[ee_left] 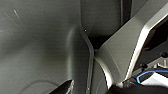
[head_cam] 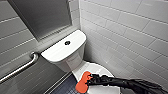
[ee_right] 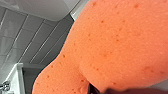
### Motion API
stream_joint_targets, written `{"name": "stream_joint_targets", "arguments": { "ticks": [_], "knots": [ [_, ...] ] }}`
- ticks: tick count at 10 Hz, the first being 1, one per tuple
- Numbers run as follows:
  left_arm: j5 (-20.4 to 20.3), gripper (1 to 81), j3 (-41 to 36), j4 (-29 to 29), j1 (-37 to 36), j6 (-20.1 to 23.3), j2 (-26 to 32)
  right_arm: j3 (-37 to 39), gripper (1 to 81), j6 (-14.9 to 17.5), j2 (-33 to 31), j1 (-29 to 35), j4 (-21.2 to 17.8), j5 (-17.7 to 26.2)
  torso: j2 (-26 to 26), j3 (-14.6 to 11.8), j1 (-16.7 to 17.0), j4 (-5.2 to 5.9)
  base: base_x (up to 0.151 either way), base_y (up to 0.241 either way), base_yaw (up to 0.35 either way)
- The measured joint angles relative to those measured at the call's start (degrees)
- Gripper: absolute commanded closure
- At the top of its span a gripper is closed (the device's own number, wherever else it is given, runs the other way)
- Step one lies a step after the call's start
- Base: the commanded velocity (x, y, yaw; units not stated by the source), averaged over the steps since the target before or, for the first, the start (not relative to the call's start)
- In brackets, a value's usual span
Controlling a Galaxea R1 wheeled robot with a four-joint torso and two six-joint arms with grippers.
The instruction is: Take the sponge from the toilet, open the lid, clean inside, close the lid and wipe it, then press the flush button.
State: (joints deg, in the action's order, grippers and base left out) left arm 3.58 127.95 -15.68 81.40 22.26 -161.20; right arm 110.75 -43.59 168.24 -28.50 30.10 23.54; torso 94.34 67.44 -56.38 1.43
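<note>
White tile walls (head_cam: 125, 30) close you in. Nearest, your right gripper (head_cam: 89, 79) is clenched on the sponge (head_cam: 82, 84), by the edge of the lid (head_cam: 100, 69). The sponge looks light, soft and squashy: grip it at its pinched waist. Farther back, the flush button (head_cam: 67, 42) sits in the tank top (head_cam: 58, 51).

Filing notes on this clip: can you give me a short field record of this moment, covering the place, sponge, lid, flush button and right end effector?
place: tiled bathroom corner with a white toilet
sponge: orange sponge, large in the right wrist view
right end effector: right end effector grips the sponge, arm entering from the right
lid: lid looks down; sponge over its front part, contact cannot be told
flush button: flush button, dark, mid tank top, nothing near it
other: grab bar on the wall left of the tank
</note>
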Motion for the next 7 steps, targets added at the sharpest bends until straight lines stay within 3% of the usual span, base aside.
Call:
{"name": "stream_joint_targets", "arguments": {
  "ticks": [7],
  "knots": [
    [0.1, 1.0, 0.0, 0.1, 0.0, 0.0, -0.2, -17.3, 81.1, -2.4, -24.1, -7.9, 0.2, -5.6, 0.0, 0.0, 0.0, 0.02, 0.000, 0.000, 0.000]
  ]
}}
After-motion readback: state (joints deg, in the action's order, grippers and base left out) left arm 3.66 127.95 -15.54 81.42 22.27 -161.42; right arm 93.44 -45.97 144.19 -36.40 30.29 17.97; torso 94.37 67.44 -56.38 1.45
